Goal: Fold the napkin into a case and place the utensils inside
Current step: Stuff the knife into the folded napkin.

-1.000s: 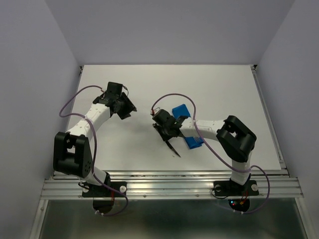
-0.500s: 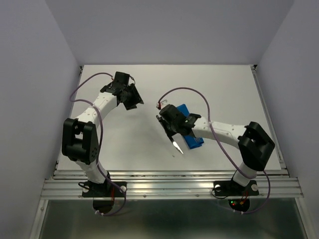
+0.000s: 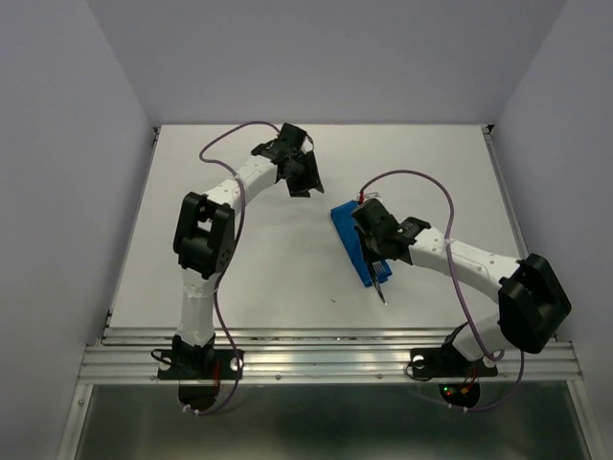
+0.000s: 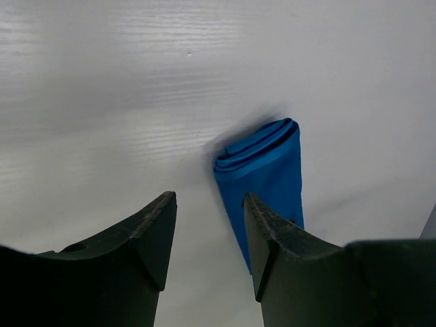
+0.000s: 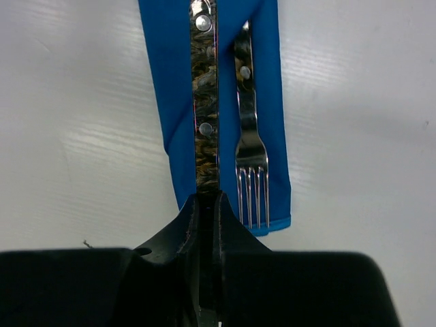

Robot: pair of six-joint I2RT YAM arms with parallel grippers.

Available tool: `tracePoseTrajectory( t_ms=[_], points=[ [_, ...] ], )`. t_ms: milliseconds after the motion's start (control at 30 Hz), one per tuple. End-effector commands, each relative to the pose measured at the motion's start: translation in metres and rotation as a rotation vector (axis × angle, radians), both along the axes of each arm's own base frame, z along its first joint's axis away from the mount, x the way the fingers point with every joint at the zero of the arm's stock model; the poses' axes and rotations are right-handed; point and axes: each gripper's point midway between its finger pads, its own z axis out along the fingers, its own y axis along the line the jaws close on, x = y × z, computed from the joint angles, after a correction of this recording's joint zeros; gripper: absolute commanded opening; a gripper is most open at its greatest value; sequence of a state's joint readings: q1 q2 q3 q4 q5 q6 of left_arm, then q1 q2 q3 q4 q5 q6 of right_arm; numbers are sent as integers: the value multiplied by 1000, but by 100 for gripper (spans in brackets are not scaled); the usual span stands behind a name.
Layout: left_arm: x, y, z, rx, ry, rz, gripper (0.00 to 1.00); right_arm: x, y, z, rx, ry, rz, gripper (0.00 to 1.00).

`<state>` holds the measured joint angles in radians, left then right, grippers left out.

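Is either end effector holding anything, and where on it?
The right end effector is shut on the slim silver-grey metal knife, pinching the near end of its riveted handle. The left end effector is open, holding nothing.

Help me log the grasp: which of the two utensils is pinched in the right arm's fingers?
The knife, with the riveted handle, clamped at one end between the fingers of the right gripper. The fork lies loose beside it on the case.

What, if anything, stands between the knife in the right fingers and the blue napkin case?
Nothing visible. The knife, pinched by the right gripper, runs lengthwise over the case; the fork lies on the case beside it, not across its path.
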<state>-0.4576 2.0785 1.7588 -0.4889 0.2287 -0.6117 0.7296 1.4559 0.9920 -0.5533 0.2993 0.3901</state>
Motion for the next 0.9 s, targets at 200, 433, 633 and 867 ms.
tracePoseTrajectory(
  t_ms=[200,433,633,867],
  points=[
    [13,-38,-18,-5,30,-102,55,-27,-15,-9,6,80,-82,1],
    [14,-47,-36,-2,58,-124,55,-33,-16,-21,-24,130,-60,1],
    [15,-55,-48,-1,77,-142,55,-35,-14,-30,-45,169,-36,1],
    [16,-64,-50,-12,78,-157,55,-36,-14,-38,-76,196,-19,1]
  ],
)
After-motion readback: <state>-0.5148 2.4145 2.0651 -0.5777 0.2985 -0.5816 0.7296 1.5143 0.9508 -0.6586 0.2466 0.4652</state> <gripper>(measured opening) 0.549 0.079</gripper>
